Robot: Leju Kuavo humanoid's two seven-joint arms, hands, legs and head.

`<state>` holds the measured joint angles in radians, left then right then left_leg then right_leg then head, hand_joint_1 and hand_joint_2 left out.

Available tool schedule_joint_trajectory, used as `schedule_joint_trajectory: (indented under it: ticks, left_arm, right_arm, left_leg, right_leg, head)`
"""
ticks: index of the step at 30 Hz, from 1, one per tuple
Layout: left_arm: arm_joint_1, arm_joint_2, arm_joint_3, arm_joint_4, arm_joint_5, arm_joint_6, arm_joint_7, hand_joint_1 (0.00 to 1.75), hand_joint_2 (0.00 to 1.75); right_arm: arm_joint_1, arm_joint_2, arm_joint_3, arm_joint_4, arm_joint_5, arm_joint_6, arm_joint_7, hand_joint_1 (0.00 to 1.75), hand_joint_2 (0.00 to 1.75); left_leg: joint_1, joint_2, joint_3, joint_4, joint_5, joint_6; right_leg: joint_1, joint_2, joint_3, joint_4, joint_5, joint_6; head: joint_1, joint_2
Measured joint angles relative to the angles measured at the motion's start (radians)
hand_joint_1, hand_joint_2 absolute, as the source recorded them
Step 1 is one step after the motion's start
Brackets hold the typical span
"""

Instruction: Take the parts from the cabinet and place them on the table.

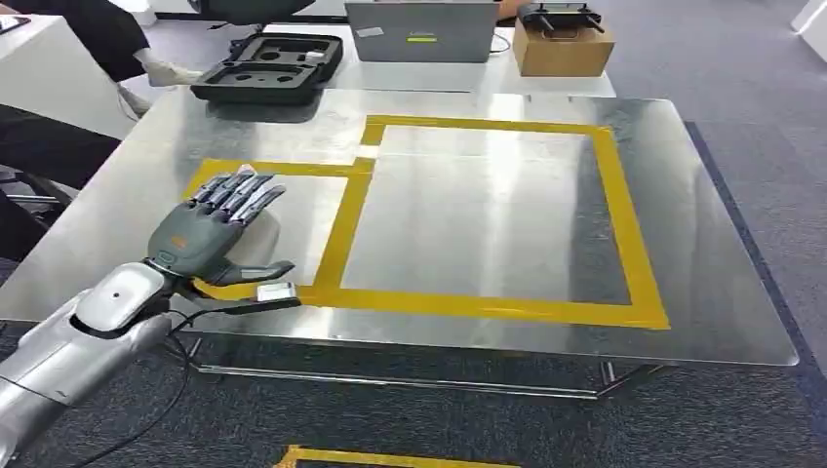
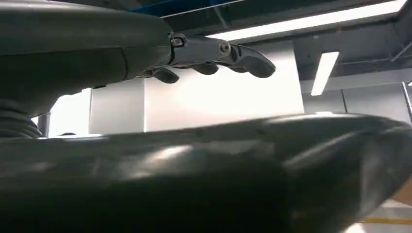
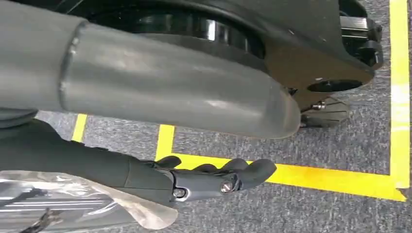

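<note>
My left hand [image 1: 216,226] hovers flat over the small yellow-taped square [image 1: 336,168] at the left of the steel table [image 1: 488,224], fingers stretched out and apart. A pale, see-through packet [image 1: 261,237] lies on the table just under its fingertips, mostly hidden by the hand. In the left wrist view the fingers [image 2: 228,56] are extended against the ceiling with nothing in them. My right hand [image 3: 209,179] hangs low above the carpet with its fingers nearly straight, and a clear plastic bag with a part [image 3: 73,206] sits against the back of the hand.
A large yellow-taped rectangle [image 1: 624,224] marks the table's middle and right. At the far edge stand a black foam-lined case [image 1: 268,66], a laptop [image 1: 419,29] and a cardboard box [image 1: 561,49]. A person's legs are at the far left. Yellow floor tape [image 3: 340,179] crosses the grey carpet.
</note>
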<state>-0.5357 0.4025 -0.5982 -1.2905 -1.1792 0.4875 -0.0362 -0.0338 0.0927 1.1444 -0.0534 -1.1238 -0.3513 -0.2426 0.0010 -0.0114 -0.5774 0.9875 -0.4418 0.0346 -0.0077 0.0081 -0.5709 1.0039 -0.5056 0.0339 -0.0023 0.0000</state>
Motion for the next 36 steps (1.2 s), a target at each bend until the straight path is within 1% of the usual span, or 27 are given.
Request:
schedule_joint_trajectory:
  ticks: [1,3,4,5,6,7,9,10,11,12,14,15,17,19,20,22,24,25,26,28,29,30,31,32,34,35,36]
  left_arm:
    - [-0.001,0.000,0.000,0.000,0.002,0.002,0.000,0.00,0.00]
    - [0.001,-0.001,0.000,0.000,0.004,0.003,0.000,0.00,0.00]
    - [0.003,-0.001,-0.002,0.000,0.004,0.003,0.000,0.00,0.00]
    - [0.004,-0.001,-0.004,0.000,0.004,0.003,0.000,0.00,0.00]
    - [0.005,-0.001,-0.007,0.000,0.004,0.003,0.000,0.00,0.00]
    - [0.005,-0.002,-0.010,0.000,0.004,0.003,0.000,0.00,0.00]
    - [0.004,-0.003,-0.013,0.000,0.006,0.003,0.000,0.00,0.00]
    - [0.003,-0.002,-0.012,0.000,0.008,0.004,0.000,0.00,0.00]
    - [0.001,-0.002,-0.012,0.000,0.008,0.004,0.000,0.00,0.00]
    - [0.001,-0.003,-0.013,0.000,0.009,0.005,0.000,0.00,0.00]
    - [0.003,-0.002,-0.013,0.000,0.009,0.005,0.000,0.00,0.00]
    - [0.003,-0.001,-0.013,0.000,0.009,0.005,0.000,0.00,0.00]
    - [0.002,-0.001,-0.013,0.000,0.010,0.005,0.000,0.00,0.00]
    - [0.004,-0.002,-0.014,0.000,0.011,0.004,0.000,0.00,0.00]
    - [0.007,-0.003,-0.014,0.000,0.012,0.003,0.000,0.00,0.00]
    - [0.009,-0.003,-0.015,0.001,0.012,0.001,0.000,0.00,0.00]
    - [0.007,-0.003,-0.014,0.001,0.013,0.002,0.000,0.00,0.00]
    - [0.006,-0.003,-0.013,0.000,0.014,0.002,0.000,0.00,0.00]
    - [0.006,-0.003,-0.013,0.000,0.015,0.002,0.000,0.00,0.00]
    - [0.005,-0.002,-0.013,0.000,0.015,0.001,0.002,0.00,0.00]
    - [0.005,-0.002,-0.013,0.000,0.015,0.001,0.002,0.00,0.00]
    - [0.005,-0.003,-0.013,0.000,0.015,0.001,0.002,0.00,0.00]
    - [0.003,-0.005,-0.014,0.001,0.015,0.000,0.002,0.00,0.00]
    - [0.002,-0.006,-0.014,0.001,0.016,0.000,0.002,0.00,0.00]
    - [0.006,-0.006,-0.014,0.000,0.016,-0.002,0.003,0.00,0.00]
    - [0.009,-0.006,-0.014,0.001,0.017,-0.003,0.003,0.00,0.00]
    - [0.012,-0.006,-0.014,0.001,0.018,-0.003,0.004,0.00,0.00]
  right_arm:
    - [0.000,0.000,0.000,0.002,0.000,0.000,0.000,0.00,0.00]
    - [-0.001,0.000,0.000,0.005,0.000,0.000,0.000,0.00,0.00]
    - [0.000,0.000,0.000,0.007,0.000,0.000,0.000,0.00,0.00]
    - [0.001,0.000,0.000,0.008,0.000,0.000,0.000,0.00,0.00]
    - [0.001,0.000,0.000,0.009,0.000,0.000,0.000,0.00,0.00]
    - [0.001,0.000,0.000,0.011,0.000,0.000,0.000,0.00,0.00]
    - [-0.002,0.000,0.000,0.014,0.000,0.000,0.000,0.00,0.00]
    - [-0.004,0.001,0.000,0.014,0.000,0.003,0.000,0.00,0.00]
    - [-0.005,0.001,0.000,0.015,0.000,0.003,0.000,0.00,0.00]
    - [-0.004,0.001,0.000,0.017,0.000,0.003,0.000,0.00,0.00]
    - [-0.002,0.001,0.000,0.018,0.000,0.005,0.002,0.00,0.00]
    - [-0.003,0.002,0.000,0.018,0.000,0.005,0.002,0.00,0.00]
    - [-0.003,0.002,0.000,0.022,0.000,0.005,0.002,0.00,0.00]
    - [-0.002,0.002,0.000,0.024,0.000,0.006,0.003,0.00,0.00]
    - [-0.002,0.002,0.000,0.026,0.000,0.007,0.003,0.00,0.00]
    - [-0.002,0.002,0.000,0.027,0.000,0.010,0.003,0.00,0.00]
    - [-0.003,0.003,0.000,0.030,0.000,0.010,0.003,0.00,0.00]
    - [-0.003,0.005,0.000,0.031,0.000,0.011,0.003,0.00,0.00]
    - [-0.003,0.007,0.000,0.031,0.000,0.011,0.003,0.00,0.00]
    - [-0.003,0.007,0.000,0.034,0.000,0.011,0.003,0.00,0.00]
    - [-0.002,0.008,0.000,0.034,0.000,0.013,0.005,0.00,0.00]
    - [-0.003,0.008,0.000,0.035,0.000,0.013,0.005,0.00,0.00]
    - [-0.002,0.008,0.000,0.037,0.000,0.013,0.005,0.00,0.00]
    - [-0.002,0.008,0.000,0.037,0.000,0.014,0.005,0.00,0.00]
    - [-0.004,0.008,0.000,0.039,0.000,0.014,0.006,0.00,0.00]
    - [-0.004,0.008,0.000,0.040,0.000,0.014,0.006,0.00,0.00]
    - [-0.003,0.008,0.000,0.040,0.000,0.014,0.006,0.00,0.00]
  left_leg:
    - [0.000,0.000,-0.001,-0.004,0.004,0.005]
    - [0.001,0.001,-0.011,-0.003,0.007,0.006]
    - [0.002,0.002,-0.015,-0.002,0.009,0.004]
    - [0.003,0.003,-0.019,-0.001,0.012,0.002]
    - [0.005,0.002,-0.023,0.001,0.014,-0.001]
    - [0.008,0.002,-0.027,0.003,0.016,-0.005]
    - [0.012,0.001,-0.034,0.013,0.018,-0.015]
    - [0.009,0.000,-0.041,0.018,0.019,-0.025]
    - [0.007,-0.001,-0.045,0.022,0.023,-0.031]
    - [0.007,-0.003,-0.049,0.028,0.028,-0.037]
    - [0.010,-0.004,-0.052,0.025,0.039,-0.050]
    - [0.013,-0.002,-0.059,0.033,0.025,-0.054]
    - [0.013,0.002,-0.093,0.127,-0.071,-0.061]
    - [0.013,0.002,-0.135,0.281,-0.160,-0.064]
    - [0.013,0.002,-0.140,0.333,-0.179,-0.063]
    - [0.012,0.002,-0.091,0.292,-0.141,-0.055]
    - [0.006,0.003,0.025,0.122,-0.081,-0.036]
    - [0.000,0.004,0.080,0.034,-0.091,-0.023]
    - [-0.002,0.006,0.099,-0.003,-0.099,-0.022]
    - [-0.010,0.005,0.090,0.001,-0.086,-0.022]
    - [-0.012,0.005,0.086,-0.001,-0.078,-0.017]
    - [-0.001,0.007,0.084,-0.018,-0.059,-0.008]
    - [-0.002,0.012,0.075,-0.019,-0.047,-0.005]
    - [-0.001,0.012,0.060,-0.019,-0.037,0.005]
    - [-0.002,0.012,0.028,-0.017,-0.013,0.006]
    - [-0.003,0.012,0.011,-0.016,-0.001,0.005]
    - [-0.002,0.012,-0.007,-0.015,0.011,0.004]
  right_leg:
    - [0.000,-0.002,-0.012,0.032,-0.033,0.002]
    - [-0.004,-0.002,-0.078,0.194,-0.117,0.010]
    - [-0.005,-0.002,-0.110,0.271,-0.146,0.014]
    - [-0.006,-0.003,-0.123,0.306,-0.149,0.017]
    - [-0.007,-0.003,-0.113,0.290,-0.128,0.019]
    - [-0.010,-0.003,-0.080,0.234,-0.091,0.022]
    - [-0.019,-0.004,0.031,0.034,-0.014,0.032]
    - [-0.016,0.002,0.063,-0.002,-0.036,0.035]
    - [-0.015,0.010,0.051,0.009,-0.019,0.016]
    - [-0.016,0.009,0.046,0.005,-0.023,0.013]
    - [-0.013,0.007,0.036,0.011,-0.016,-0.005]
    - [-0.016,0.003,0.030,0.008,-0.008,-0.019]
    - [-0.013,-0.001,0.011,0.008,0.007,-0.038]
    - [-0.008,-0.005,-0.011,0.009,0.023,-0.044]
    - [-0.005,-0.008,-0.024,0.010,0.032,-0.045]
    - [0.001,-0.009,-0.045,0.010,0.048,-0.044]
    - [0.006,-0.010,-0.060,0.010,0.062,-0.042]
    - [0.006,-0.011,-0.062,0.010,0.069,-0.039]
    - [0.010,-0.010,-0.066,0.011,0.076,-0.032]
    - [0.003,-0.012,-0.067,0.005,0.093,-0.018]
    - [0.002,-0.012,-0.066,0.000,0.102,-0.012]
    - [0.003,-0.010,-0.071,0.000,0.100,-0.005]
    - [0.002,-0.008,-0.083,0.018,0.061,-0.001]
    - [0.001,-0.008,-0.105,0.065,0.002,0.004]
    - [-0.001,-0.008,-0.143,0.217,-0.104,0.011]
    - [-0.001,-0.008,-0.155,0.279,-0.124,0.014]
    - [-0.002,-0.008,-0.150,0.310,-0.111,0.016]
  head:
    - [0.000,0.000]
    - [0.002,0.000]
    - [0.002,0.000]
    - [0.002,0.000]
    - [0.002,0.000]
    - [0.002,0.000]
    - [0.003,0.000]
    - [0.006,0.000]
    - [0.004,0.000]
    - [0.006,0.000]
    - [0.006,0.000]
    - [0.006,0.000]
    - [-0.002,0.000]
    - [-0.002,0.000]
    - [-0.001,0.000]
    - [-0.001,0.000]
    - [-0.001,0.000]
    - [0.000,0.000]
    - [0.001,0.000]
    - [-0.007,0.000]
    - [-0.004,0.000]
    - [-0.006,0.000]
    - [-0.004,0.000]
    - [-0.001,0.000]
    - [-0.001,0.000]
    - [0.000,0.000]
    - [-0.001,0.000]
